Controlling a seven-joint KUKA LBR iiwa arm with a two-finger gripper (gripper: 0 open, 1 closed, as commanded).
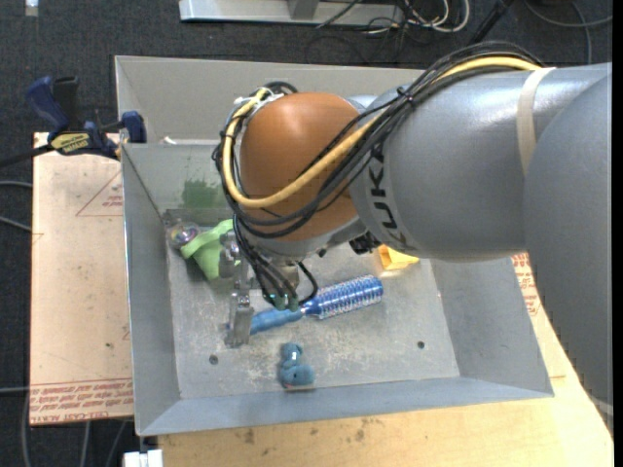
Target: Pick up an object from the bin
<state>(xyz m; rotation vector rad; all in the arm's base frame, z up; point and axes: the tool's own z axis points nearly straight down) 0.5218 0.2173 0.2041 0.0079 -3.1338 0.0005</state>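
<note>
The tool (239,311) is seen at the handle end of a blue hairbrush (336,300) on the bin (389,358) floor; whether it is spread or pressed together cannot be told.

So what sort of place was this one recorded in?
Probably a robotics lab or test cell: a KUKA arm reaches into a grey metal bin holding odd items like a blue hairbrush and a small blue toy, with loose cables on the dark floor behind.
</note>
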